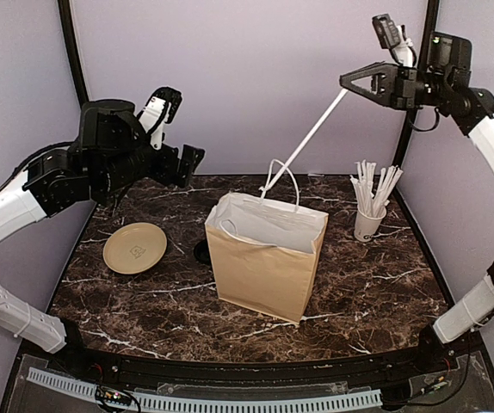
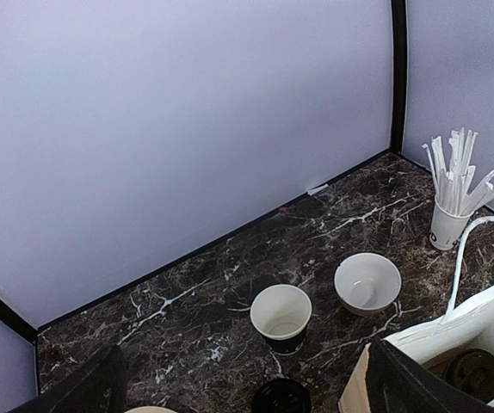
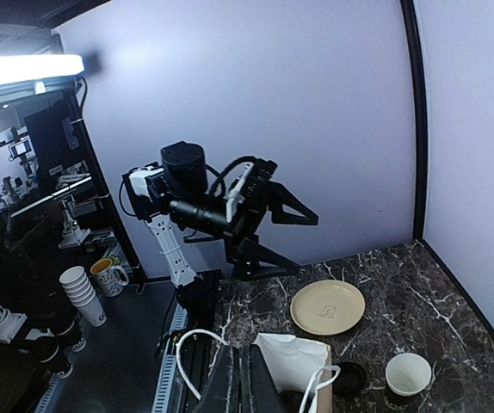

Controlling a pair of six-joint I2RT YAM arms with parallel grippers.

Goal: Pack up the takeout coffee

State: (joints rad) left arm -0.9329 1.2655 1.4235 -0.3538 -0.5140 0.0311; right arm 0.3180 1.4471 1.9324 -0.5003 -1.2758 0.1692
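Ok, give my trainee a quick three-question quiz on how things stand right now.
1. True or false: the left gripper is open and empty.
2. The right gripper is shut on: A) a wrapped straw, B) the paper bag's handle, C) a black lid?
3. Fill in: the lidless coffee cup stands beside a low white ____.
Key: 1 true; 2 A; 3 bowl.
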